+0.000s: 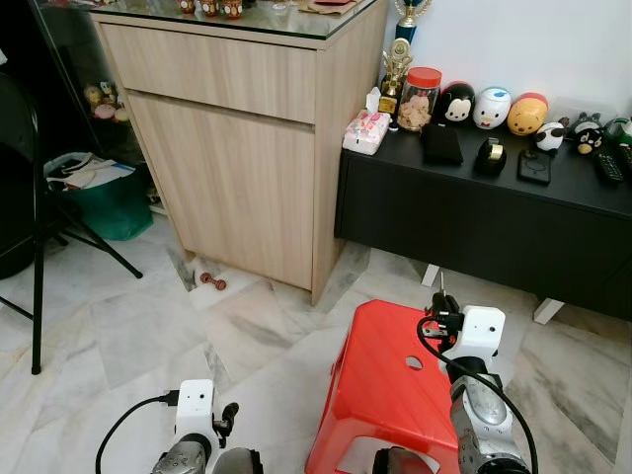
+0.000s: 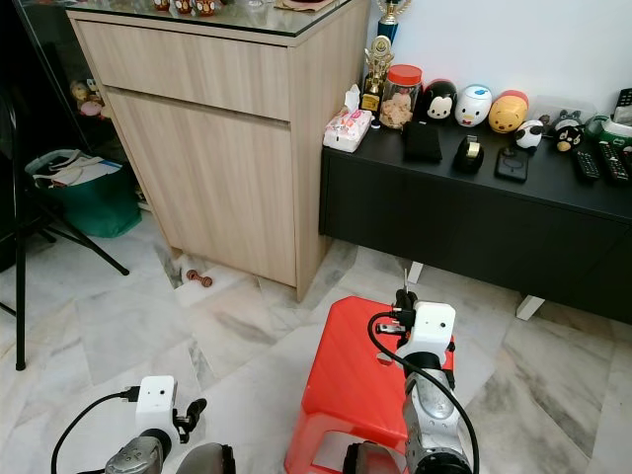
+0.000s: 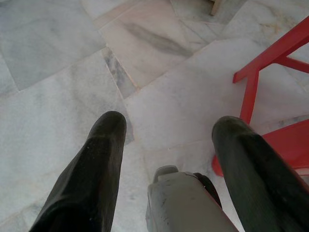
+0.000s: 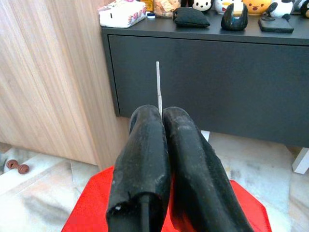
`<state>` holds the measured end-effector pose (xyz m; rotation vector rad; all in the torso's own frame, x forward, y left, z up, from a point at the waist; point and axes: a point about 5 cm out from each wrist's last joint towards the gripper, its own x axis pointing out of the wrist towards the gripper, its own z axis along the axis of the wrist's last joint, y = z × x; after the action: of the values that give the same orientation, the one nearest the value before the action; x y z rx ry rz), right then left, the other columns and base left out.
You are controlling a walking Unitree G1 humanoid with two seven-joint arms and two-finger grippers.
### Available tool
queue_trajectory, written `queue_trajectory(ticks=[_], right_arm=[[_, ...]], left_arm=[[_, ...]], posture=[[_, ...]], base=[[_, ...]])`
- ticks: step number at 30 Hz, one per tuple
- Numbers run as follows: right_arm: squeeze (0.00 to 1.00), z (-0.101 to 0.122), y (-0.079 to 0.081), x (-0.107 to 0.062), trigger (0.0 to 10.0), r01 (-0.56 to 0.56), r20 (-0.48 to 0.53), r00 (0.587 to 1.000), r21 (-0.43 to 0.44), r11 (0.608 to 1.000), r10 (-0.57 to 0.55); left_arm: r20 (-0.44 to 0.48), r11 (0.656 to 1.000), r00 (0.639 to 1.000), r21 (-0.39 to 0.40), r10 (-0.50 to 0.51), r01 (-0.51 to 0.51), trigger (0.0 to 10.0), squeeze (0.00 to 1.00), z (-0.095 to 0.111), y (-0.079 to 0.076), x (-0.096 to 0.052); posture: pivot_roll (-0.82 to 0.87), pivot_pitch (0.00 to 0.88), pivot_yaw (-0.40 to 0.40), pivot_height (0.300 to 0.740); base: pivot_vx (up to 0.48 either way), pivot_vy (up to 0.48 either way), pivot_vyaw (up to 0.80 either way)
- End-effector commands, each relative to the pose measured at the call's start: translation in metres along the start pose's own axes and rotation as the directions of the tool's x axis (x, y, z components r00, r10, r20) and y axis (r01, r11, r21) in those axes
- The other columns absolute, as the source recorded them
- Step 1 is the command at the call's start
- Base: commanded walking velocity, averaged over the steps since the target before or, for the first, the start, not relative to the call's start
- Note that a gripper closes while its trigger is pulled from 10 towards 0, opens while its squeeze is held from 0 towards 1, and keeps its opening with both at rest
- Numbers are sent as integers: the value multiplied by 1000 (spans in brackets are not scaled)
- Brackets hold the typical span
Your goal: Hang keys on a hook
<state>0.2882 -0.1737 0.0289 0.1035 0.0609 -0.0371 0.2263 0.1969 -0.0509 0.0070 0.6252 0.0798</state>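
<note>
The left gripper (image 3: 166,137) hangs low over the pale veined marble floor (image 1: 128,336), its two rounded, matte black fingers (image 3: 94,169) spread wide with nothing between them; beyond its tips lie smooth grey-white tiles, and off to one side of its jaws the slanted leg of the red plastic stool (image 3: 251,92). A black folding stand (image 1: 39,247) and a green bin (image 1: 109,202) full of papers sit far to the left of it.

Ahead of both grippers stands a tall cabinet of light wood-grain laminate (image 1: 237,148) under a glass top, with a small brown dumbbell-shaped thing (image 1: 211,281) on the floor at its foot.

The right gripper (image 4: 161,112) is raised above the glossy red stool (image 1: 395,375), its fingers pressed tight together, pinching a thin, straight, pale metal sliver (image 4: 158,87) that pokes out past the tips. It may be part of the keys, but it is too slender to tell, and I can make out no hook.

Straight beyond those closed jaws is a low matte black sideboard (image 1: 474,227), carrying a tissue pack (image 1: 365,131), a gold trophy (image 1: 397,69), a red-lidded glass jar (image 1: 420,97), round cartoon figures (image 1: 491,107) and dark flat pouches (image 1: 441,143)
</note>
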Motion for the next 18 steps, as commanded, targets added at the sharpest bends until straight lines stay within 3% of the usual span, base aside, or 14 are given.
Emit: queue_trajectory(ticks=[1, 7, 18], right_arm=[[0, 3, 0, 2, 10000, 2, 5, 1000, 0, 1000, -2], [0, 2, 1, 2, 10000, -1, -6, 1000, 0, 1000, 1], [0, 0, 1, 3, 10000, -2, -19, 1000, 7, 1000, 2]], left_arm=[[-35, 1000, 999, -21, 0, -1, 10000, 0, -9, 0, -3], [-32, 1000, 999, -26, 2, -3, 10000, 0, -8, 1, -3], [-27, 999, 1000, -32, 1, -2, 10000, 0, -7, 1, -2]], posture=[[21, 0, -61, 625], [22, 0, -61, 625], [23, 0, -61, 625]], base=[[0, 0, 0], [0, 0, 0], [-260, 0, 0]])
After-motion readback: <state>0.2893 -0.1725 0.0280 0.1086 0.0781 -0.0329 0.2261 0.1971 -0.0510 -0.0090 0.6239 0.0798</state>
